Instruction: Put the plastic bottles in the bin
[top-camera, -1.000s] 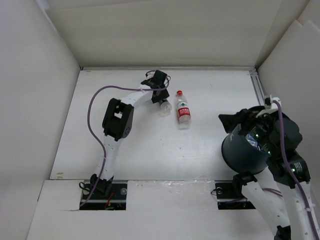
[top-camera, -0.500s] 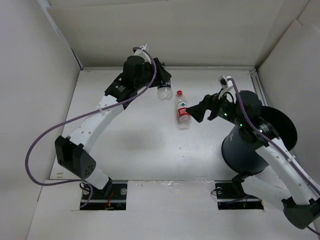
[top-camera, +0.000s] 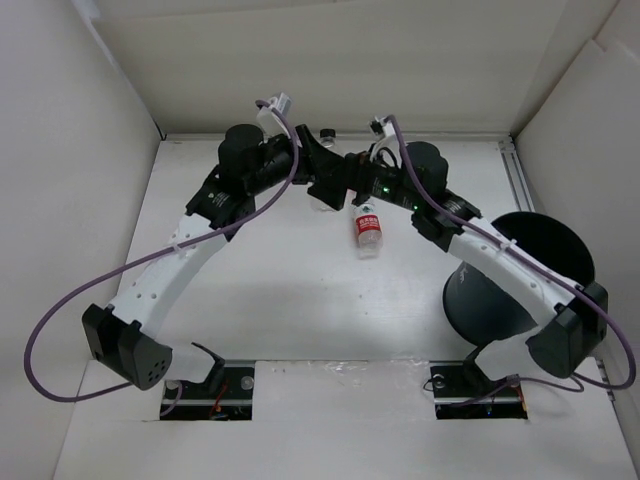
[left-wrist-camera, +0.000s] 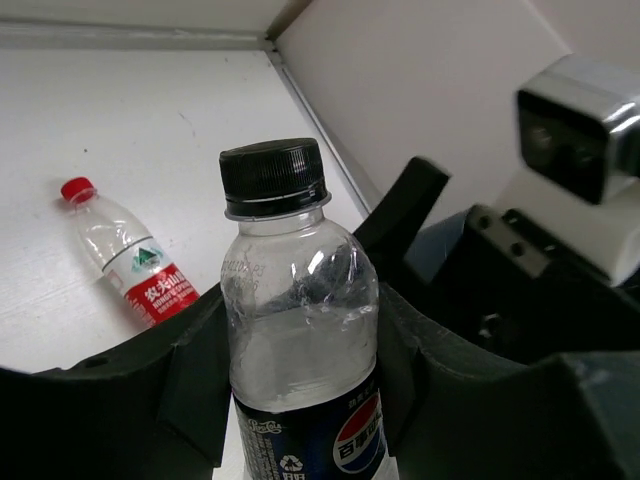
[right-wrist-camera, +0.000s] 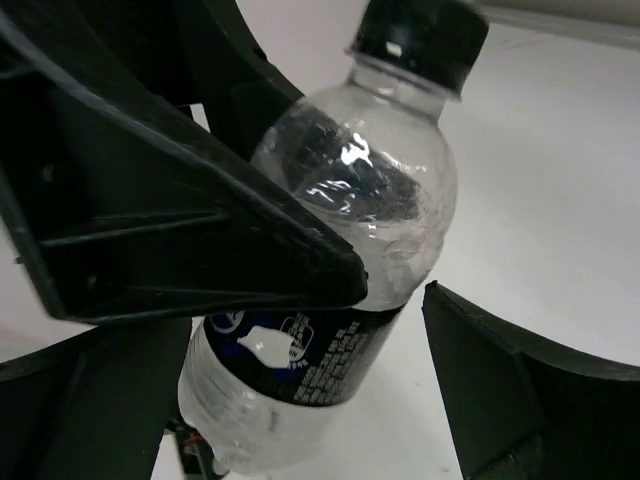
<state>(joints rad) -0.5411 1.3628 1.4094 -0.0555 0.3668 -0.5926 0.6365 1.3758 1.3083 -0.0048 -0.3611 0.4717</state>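
**Black-capped bottle held between both arms at the far side**

The left fingers (left-wrist-camera: 200, 385) are clenched on the black-capped bottle (left-wrist-camera: 300, 330), pressing its clear body from both sides just above the blue label. The bottle is raised off the surface (top-camera: 280, 290). In the top view this meeting point sits toward 12 o'clock of the surface.

The right fingers (right-wrist-camera: 490, 390) are spread wide and straddle the same bottle lower down, around its label. A clear gap shows between the bottle and the finger at 3 o'clock in the right wrist view, so they grasp nothing.

The red-label bottle (top-camera: 368, 228) lies on its side near the middle of the surface, its red cap pointing to 12 o'clock, just at 5 o'clock from the two sets of fingers.

The bin (top-camera: 490, 300) stands at 4 o'clock on the surface, well apart from both bottles.
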